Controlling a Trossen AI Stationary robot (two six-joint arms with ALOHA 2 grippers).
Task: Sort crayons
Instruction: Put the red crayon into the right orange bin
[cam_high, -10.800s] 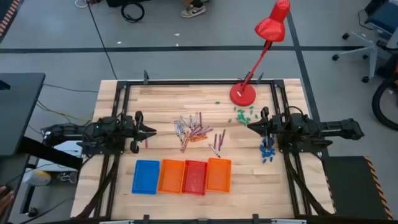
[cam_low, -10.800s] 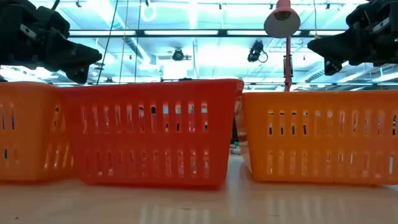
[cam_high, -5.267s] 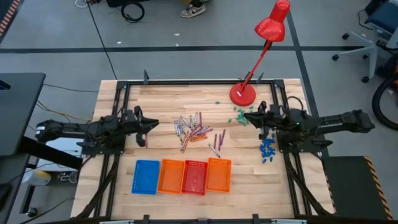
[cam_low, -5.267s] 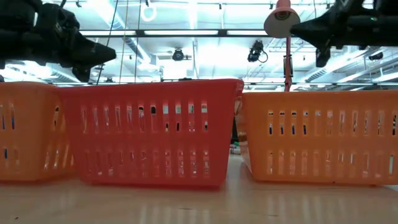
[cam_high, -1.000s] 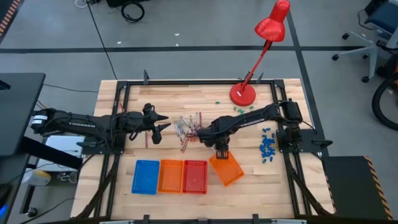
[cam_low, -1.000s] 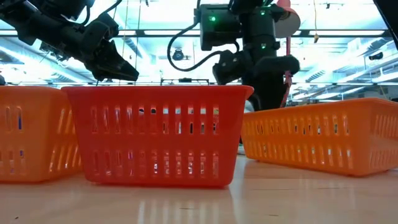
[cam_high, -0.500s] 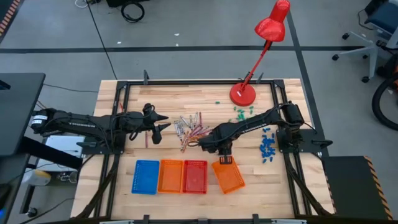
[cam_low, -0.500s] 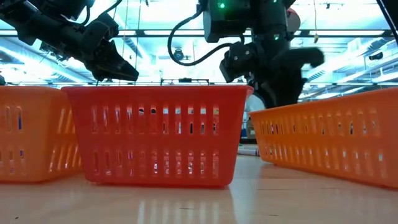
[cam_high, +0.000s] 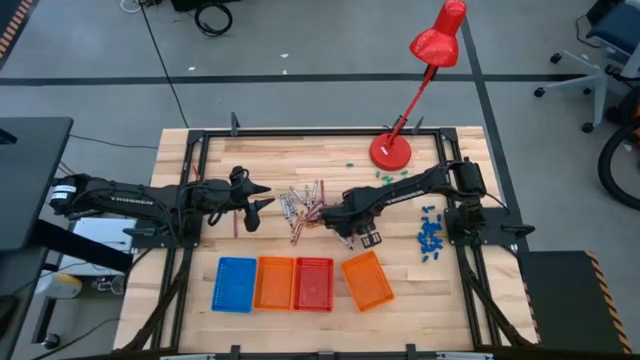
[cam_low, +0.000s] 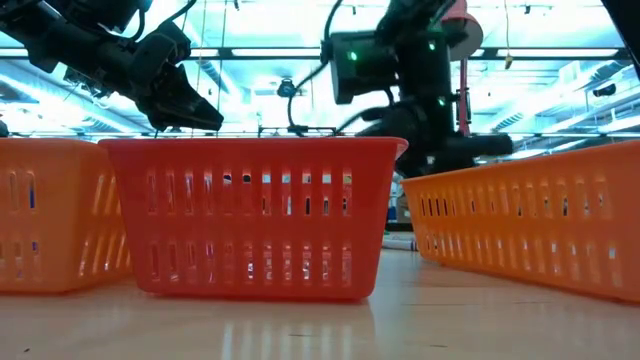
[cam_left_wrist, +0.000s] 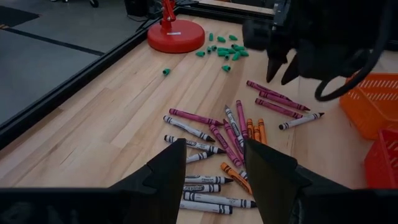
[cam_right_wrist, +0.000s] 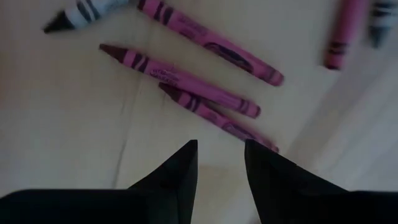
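Where crayons (cam_high: 305, 208) lie, wooden table (cam_high: 270, 160).

Two slim matte-black jointed arms. White lettering along left arm (cam_high: 120, 198) link. Black cable looped beside right arm (cam_low: 400, 70) wrist housing, green indicator light lit on it. Jaws: paired black, smooth, tapering wedge fingers (cam_left_wrist: 168, 171), likewise at right (cam_right_wrist: 180, 171).

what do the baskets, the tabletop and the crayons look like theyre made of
Baskets: likely moulded plastic, slightly glossy, with slotted walls light passes through. Tabletop: wood, pale jointed strips with visible grain and a smooth sheen. Crayons: probably wax, in matte printed paper wrappers with bare coloured tips.
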